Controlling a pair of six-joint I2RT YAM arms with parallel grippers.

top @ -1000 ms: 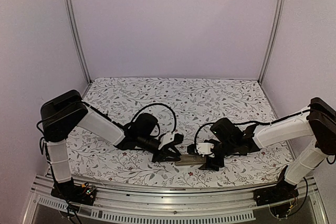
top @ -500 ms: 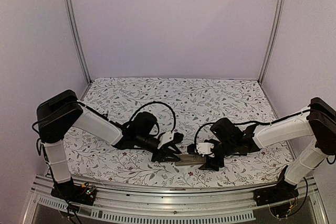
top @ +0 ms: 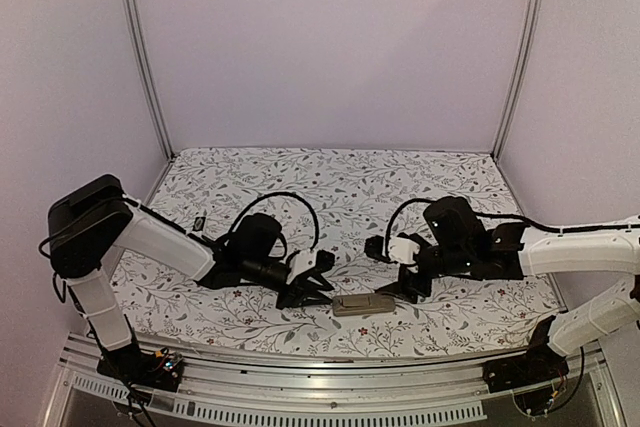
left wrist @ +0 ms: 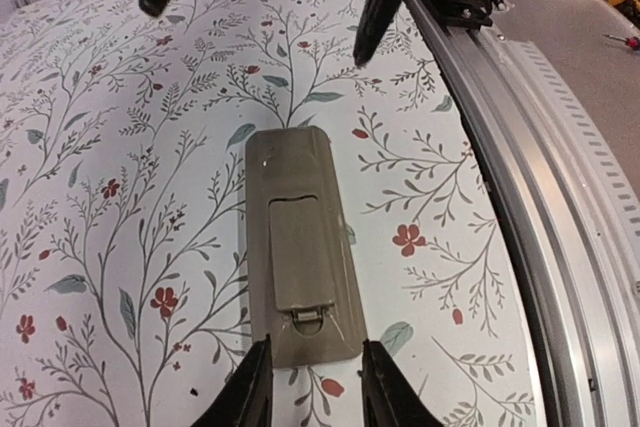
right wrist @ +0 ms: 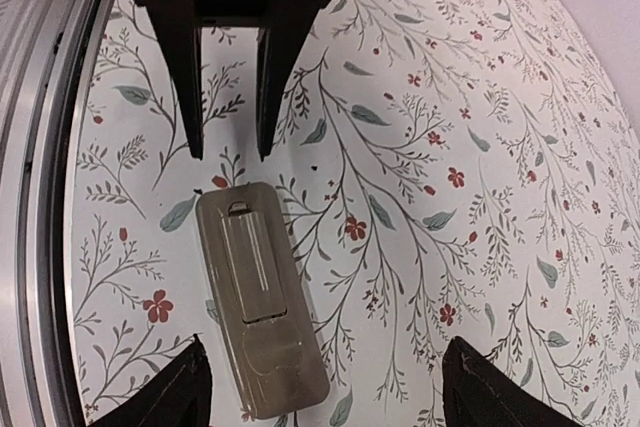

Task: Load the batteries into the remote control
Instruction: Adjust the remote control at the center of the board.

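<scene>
Reading the setup: remote control [top: 362, 304] lies back-up and flat on the desk [top: 400, 187], mid-span, just inside the front edge and running along it. Battery cover [left wrist: 300, 252] looks shut and its latch tab faces the left arm.

Left claw [top: 312, 290] is partly open. Its tips are just short of the remote's near end. Nothing is lifted. Right claw [top: 392, 269] is spread wide and empty, hovering off the remote's other end.

Batteries: none identifiable in any view. A small dark object [top: 200, 219] sits toward the desk's left edge beyond the left arm, too small to call.

Risks, as I judge them:
- Nothing pins the remote, so prying the cover could slide or spin it toward the front-edge rail.
- The left tips leave little clearance, so an off-centre closure could shove the end sideways rather than clamp it.
- Both claws point at one short body, so fingers could clash if they converge.
- Fetching batteries first would leave the cover in the way.
</scene>
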